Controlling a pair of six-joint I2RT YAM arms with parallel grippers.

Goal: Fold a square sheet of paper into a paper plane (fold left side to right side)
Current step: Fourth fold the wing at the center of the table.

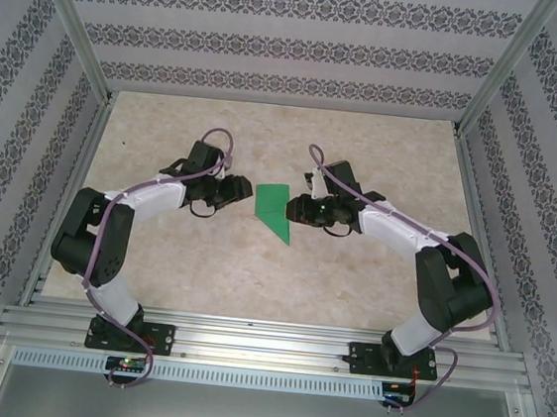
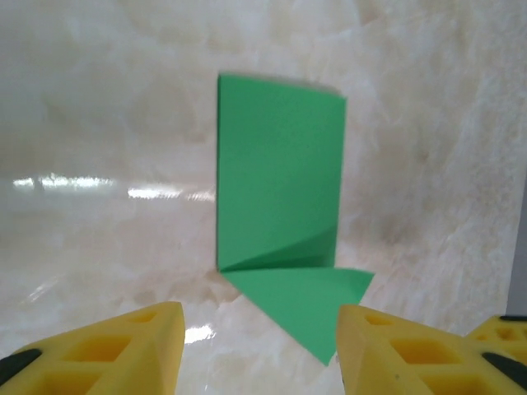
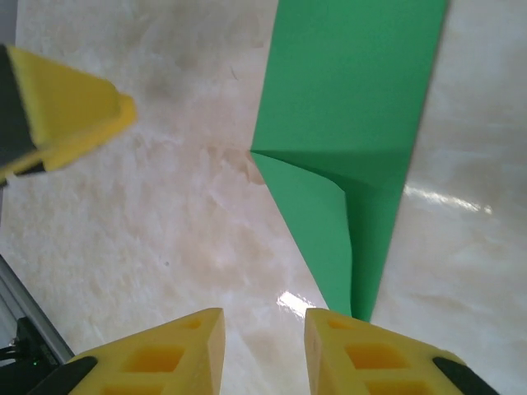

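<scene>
Left claw [image 1: 226, 193] sits low over the tabletop [image 1: 370, 288], just left of the green paper [image 1: 273, 208], pads spread, nothing pinched. In its wrist view the left claw [image 2: 259, 313] frames the paper's [image 2: 280, 173] near point, which reaches between the pads. Paper lies flat mid tabletop between both arms, part folded: a long strip with one corner turned over as a triangular flap, sharp point toward the near side. Probably left there so either arm can reach a long edge. Right claw [image 1: 296, 208] is touching or just beside the paper's right edge, cannot tell which. In its wrist view the right claw [image 3: 263, 317] is parted a little, empty, paper [image 3: 346, 99] tip beside its right pad. Long edges lie free, open tabletop near and far, little room between the claws
</scene>
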